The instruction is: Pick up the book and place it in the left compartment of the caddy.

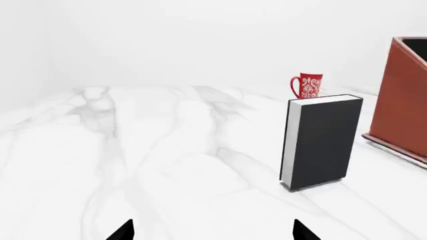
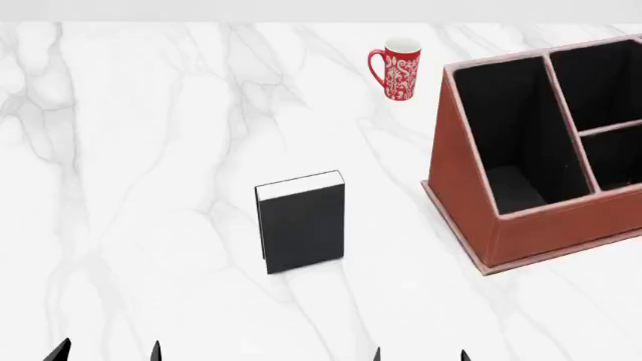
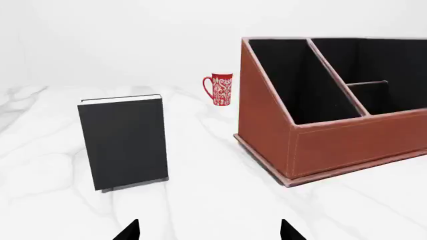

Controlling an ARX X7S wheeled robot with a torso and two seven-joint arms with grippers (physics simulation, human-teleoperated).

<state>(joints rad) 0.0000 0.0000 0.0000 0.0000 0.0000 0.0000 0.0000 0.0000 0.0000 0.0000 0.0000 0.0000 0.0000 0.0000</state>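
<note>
Head view: book (image 2: 301, 226) upright beside caddy (image 2: 471, 188)

A red patterned mug (image 2: 401, 69) stands on the white marble table (image 2: 150, 188).

The book (image 2: 301, 229) in front of me is plain black on the cover with white page edges. The caddy (image 2: 471, 203) is reddish-brown outside with pale worn edges, and black inside, left compartment (image 2: 507, 143) included. The mug (image 2: 401, 69) is red with a white swirly pattern. The bench (image 2: 150, 188) is white marble with grey veins.
</note>
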